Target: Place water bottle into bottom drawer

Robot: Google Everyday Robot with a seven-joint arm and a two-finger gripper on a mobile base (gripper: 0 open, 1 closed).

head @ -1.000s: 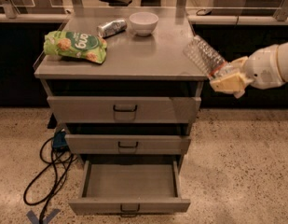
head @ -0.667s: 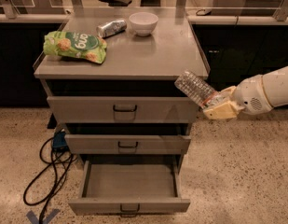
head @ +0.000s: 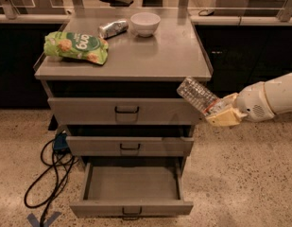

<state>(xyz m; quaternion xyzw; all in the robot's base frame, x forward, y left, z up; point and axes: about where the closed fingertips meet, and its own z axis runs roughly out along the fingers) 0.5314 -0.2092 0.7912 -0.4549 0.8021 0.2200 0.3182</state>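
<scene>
My gripper (head: pixel 220 113) reaches in from the right, at the right edge of the cabinet beside the top drawer front. It is shut on the water bottle (head: pixel 196 94), a clear crinkled bottle that tilts up and to the left from the fingers, in front of the top drawer's right end. The bottom drawer (head: pixel 131 185) is pulled open below and to the left, showing a flat grey interior with nothing in it. The bottle hangs well above the drawer's right rear corner.
On the cabinet top (head: pixel 155 56) lie a green snack bag (head: pixel 75 46), a silver can (head: pixel 112 28) and a white bowl (head: pixel 145 22). The two upper drawers (head: pixel 126 110) are slightly ajar. Black cables (head: pixel 48 169) trail on the speckled floor at left.
My gripper has moved down and to the left with the bottle, from beside the cabinet top to the level of the top drawer front.
</scene>
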